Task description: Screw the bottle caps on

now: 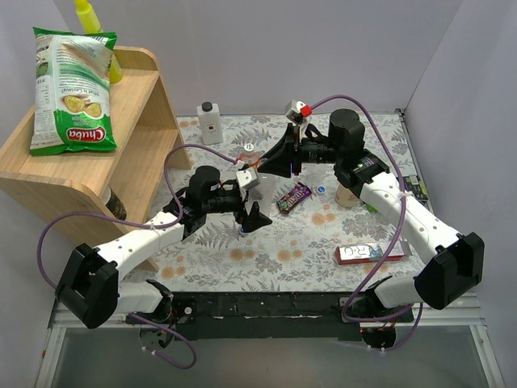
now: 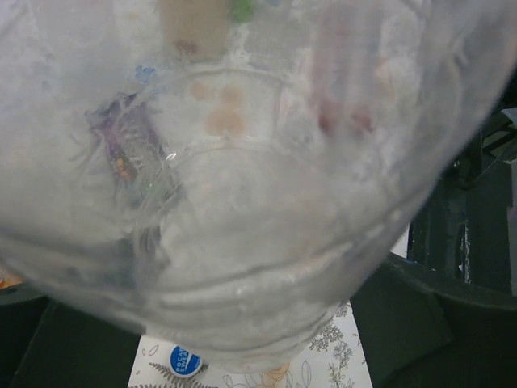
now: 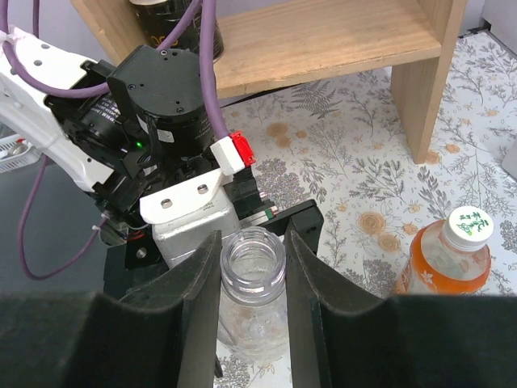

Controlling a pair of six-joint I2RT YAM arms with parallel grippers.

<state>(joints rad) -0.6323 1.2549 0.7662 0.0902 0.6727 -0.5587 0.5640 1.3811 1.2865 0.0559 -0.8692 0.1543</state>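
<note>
Floral tablecloth (image 1: 323,234) is covering the work surface, and a wooden shelf (image 3: 339,40) is standing beyond the arms. The right gripper (image 3: 253,238) is clamping nearly closed around the threaded neck of a clear bottle (image 3: 253,271), one finger on each side of it. The bottle's mouth is standing open, with no cap on it.

The left gripper (image 1: 252,217) is sitting just left of the bottle. The bottle's wall is filling its wrist view, so I cannot tell whether its wide-set jaws are gripping the body or only bracketing it.

A blue cap (image 2: 184,360) is lying on the cloth just below the left gripper, and neither tool is holding it. An orange bottle (image 3: 443,263), with a white cap on it, is standing near the right gripper's right finger.

Likely trouble:
- The right fingers are covering the neck, so a cap probably cannot seat there.
- If the neck is let go before the body is firmly held, the light bottle could tip or roll.
- Thin plastic may buckle under a hard squeeze.
- A swing to the back could knock the orange bottle.
</note>
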